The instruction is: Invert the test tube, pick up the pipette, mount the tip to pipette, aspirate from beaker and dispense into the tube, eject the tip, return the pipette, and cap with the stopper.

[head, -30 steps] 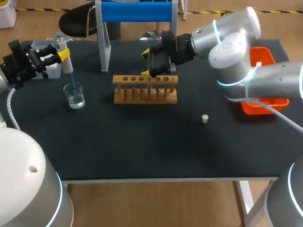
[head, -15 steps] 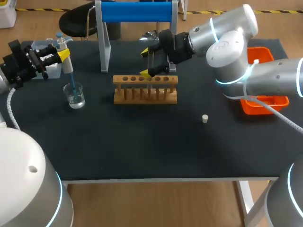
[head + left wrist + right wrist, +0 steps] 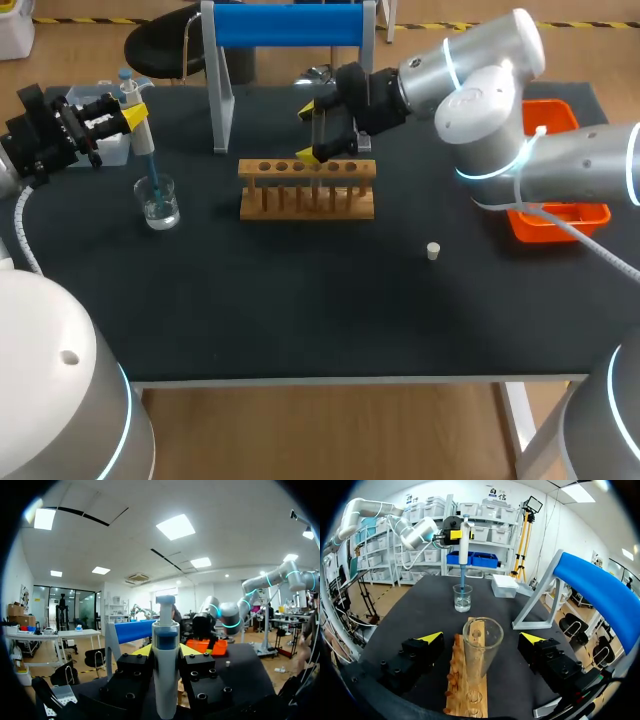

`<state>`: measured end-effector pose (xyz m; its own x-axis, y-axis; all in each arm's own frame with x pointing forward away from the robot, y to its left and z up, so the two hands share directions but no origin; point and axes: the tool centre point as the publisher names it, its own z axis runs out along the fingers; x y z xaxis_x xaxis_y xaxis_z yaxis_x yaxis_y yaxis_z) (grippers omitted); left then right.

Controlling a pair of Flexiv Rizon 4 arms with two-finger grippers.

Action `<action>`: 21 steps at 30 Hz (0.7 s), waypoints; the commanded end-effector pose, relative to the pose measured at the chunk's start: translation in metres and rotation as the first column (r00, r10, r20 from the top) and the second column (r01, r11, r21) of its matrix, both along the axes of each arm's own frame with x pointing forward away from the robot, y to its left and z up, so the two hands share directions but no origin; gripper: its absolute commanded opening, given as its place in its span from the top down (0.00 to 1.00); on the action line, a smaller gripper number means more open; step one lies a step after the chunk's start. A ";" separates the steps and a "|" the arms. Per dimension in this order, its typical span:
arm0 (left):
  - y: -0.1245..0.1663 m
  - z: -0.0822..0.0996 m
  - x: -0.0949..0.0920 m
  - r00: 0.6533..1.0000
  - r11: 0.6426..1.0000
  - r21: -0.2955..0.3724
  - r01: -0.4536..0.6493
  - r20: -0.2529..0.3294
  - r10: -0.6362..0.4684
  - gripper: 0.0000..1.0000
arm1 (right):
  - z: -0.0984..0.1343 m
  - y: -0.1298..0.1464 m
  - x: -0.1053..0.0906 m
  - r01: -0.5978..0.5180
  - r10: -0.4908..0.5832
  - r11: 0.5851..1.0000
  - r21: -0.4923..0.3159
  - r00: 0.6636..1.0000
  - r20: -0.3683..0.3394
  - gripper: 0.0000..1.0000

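Observation:
A wooden rack (image 3: 306, 190) stands mid-table with a clear test tube (image 3: 318, 142) upright in it, mouth up. My right gripper (image 3: 309, 133) is open around the tube; in the right wrist view the tube (image 3: 482, 647) stands between the fingers of that gripper (image 3: 482, 639) with a gap on each side. My left gripper (image 3: 128, 113) is shut on the pipette (image 3: 137, 125), whose blue tip dips into the glass beaker (image 3: 159, 203). In the left wrist view the pipette (image 3: 165, 670) stands upright in the gripper (image 3: 166, 651). The small stopper (image 3: 433, 251) lies right of the rack.
A stand with a blue roll (image 3: 288, 25) rises behind the rack. A white tip box (image 3: 108, 145) sits at the far left under my left arm. An orange bin (image 3: 575, 217) stands at the right edge, partly behind my right arm.
My right arm has shifted slightly back, and its gripper stays open around the tube. The left arm and pipette have not moved.

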<state>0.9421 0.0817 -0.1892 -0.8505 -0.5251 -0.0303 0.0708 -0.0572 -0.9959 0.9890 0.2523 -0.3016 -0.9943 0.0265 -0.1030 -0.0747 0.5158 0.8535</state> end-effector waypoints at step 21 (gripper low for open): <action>-0.006 0.026 -0.008 1.000 0.999 0.038 0.004 0.011 -0.004 1.00 | 0.001 0.000 0.000 -0.001 0.001 1.000 -0.004 1.000 -0.002 0.00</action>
